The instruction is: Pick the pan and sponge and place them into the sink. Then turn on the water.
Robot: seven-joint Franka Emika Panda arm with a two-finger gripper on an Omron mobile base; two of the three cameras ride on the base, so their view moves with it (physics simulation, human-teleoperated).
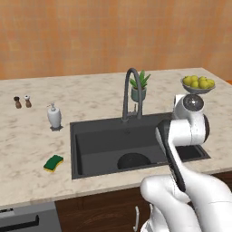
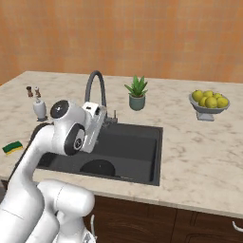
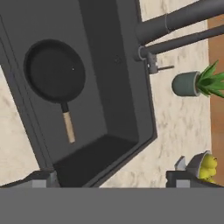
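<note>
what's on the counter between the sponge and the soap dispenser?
Nothing. In the left base view the marble counter is bare between the sponge and the soap dispenser; the sink lies off to their right.

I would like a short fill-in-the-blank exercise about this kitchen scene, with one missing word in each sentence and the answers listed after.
1. The black pan lies inside the ____.
2. The sponge rests on the counter, with its ____ side facing up.
3. The bowl on the counter holds yellow ____.
4. Beside the faucet stands a small potted ____.

Missing words: sink; green; lemons; plant
</note>
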